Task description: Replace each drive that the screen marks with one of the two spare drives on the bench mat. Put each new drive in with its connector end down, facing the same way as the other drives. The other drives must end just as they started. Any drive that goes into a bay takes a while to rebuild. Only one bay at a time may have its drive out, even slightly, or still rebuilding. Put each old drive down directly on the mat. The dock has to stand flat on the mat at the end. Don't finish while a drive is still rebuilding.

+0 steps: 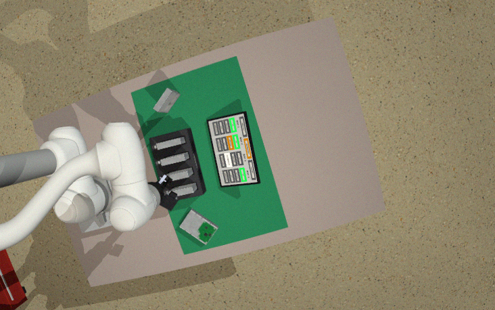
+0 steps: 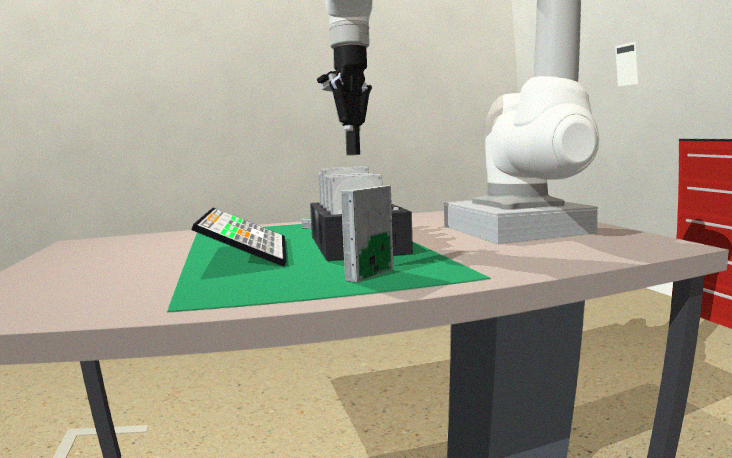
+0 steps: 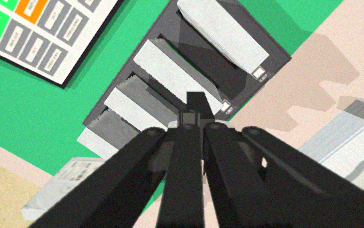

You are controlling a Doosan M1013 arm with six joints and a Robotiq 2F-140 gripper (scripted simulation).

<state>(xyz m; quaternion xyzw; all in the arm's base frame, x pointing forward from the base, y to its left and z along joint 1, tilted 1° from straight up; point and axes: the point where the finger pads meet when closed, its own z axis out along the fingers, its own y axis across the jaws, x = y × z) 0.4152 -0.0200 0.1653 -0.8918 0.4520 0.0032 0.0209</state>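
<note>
Four drives stand in the dock (image 1: 201,184) (image 2: 326,237) (image 3: 172,20) below the gripper's closed, empty fingertips (image 1: 171,187) (image 2: 352,140). One loose drive (image 1: 199,226) lies flat beyond the dock's end, near the mat's edge; another (image 1: 166,100) (image 2: 368,232) stands upright past the opposite end, with bare mat between.

Looks like a workshop or lab here: red drawer cabinet (image 1: 7,288) (image 2: 705,178) at far right of the exterior view, speckled floor (image 1: 430,146) (image 2: 215,405), green bench mat (image 1: 218,84) (image 2: 242,291).
</note>
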